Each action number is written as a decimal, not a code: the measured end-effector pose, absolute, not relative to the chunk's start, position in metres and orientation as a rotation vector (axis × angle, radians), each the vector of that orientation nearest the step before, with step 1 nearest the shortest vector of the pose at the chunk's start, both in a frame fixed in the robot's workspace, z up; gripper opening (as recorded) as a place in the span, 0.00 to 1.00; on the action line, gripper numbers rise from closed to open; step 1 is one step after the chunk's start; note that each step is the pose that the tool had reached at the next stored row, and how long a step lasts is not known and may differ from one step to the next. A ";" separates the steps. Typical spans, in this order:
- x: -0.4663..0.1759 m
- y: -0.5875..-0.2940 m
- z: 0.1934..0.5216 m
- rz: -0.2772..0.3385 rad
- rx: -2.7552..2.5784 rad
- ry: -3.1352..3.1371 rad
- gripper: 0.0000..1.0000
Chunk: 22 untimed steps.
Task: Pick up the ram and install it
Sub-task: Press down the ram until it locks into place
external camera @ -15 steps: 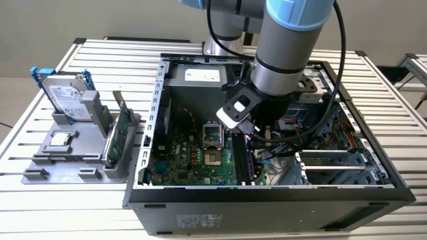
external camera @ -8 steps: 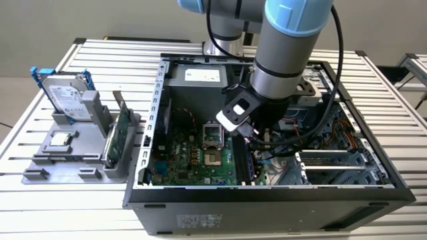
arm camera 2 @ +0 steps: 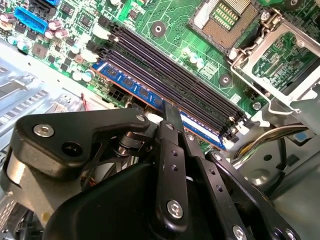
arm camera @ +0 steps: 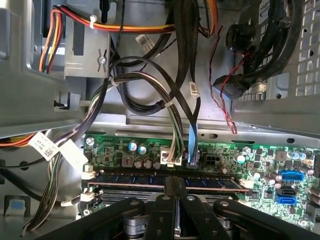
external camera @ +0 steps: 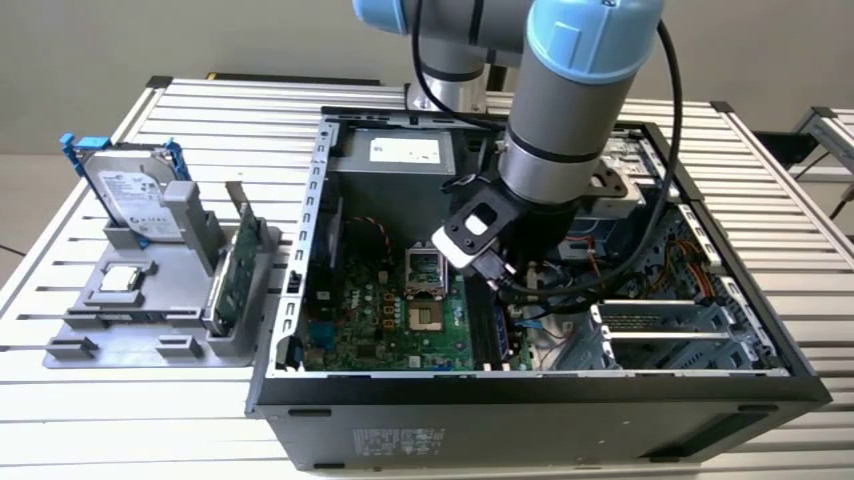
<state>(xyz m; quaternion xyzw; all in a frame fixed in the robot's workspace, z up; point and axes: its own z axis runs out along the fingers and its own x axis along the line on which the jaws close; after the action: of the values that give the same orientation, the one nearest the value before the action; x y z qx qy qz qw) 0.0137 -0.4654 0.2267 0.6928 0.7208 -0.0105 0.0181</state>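
Gripper (arm camera 2: 171, 114) sat low inside the open black computer case (external camera: 534, 385), black fingers (arm camera: 175, 187) pinched together on the top edge of the slim blue ram stick (arm camera 2: 145, 93). Ram stood edge-up in the outermost black motherboard slot (arm camera 2: 170, 75), beside the empty slots on the green motherboard (external camera: 387, 320).

Lab — open PC case (external camera: 534, 385), slatted bench (external camera: 787, 200)
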 end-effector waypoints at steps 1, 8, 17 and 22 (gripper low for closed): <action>0.014 -0.465 0.226 -0.033 2.152 2.239 0.00; 0.014 -0.465 0.223 -0.033 2.152 2.238 0.00; 0.014 -0.466 0.217 -0.034 2.152 2.238 0.00; 0.014 -0.465 0.217 -0.034 2.152 2.238 0.00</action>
<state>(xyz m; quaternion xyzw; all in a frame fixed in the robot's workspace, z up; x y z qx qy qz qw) 0.0137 -0.4654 0.2165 0.6929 0.7207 -0.0111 0.0182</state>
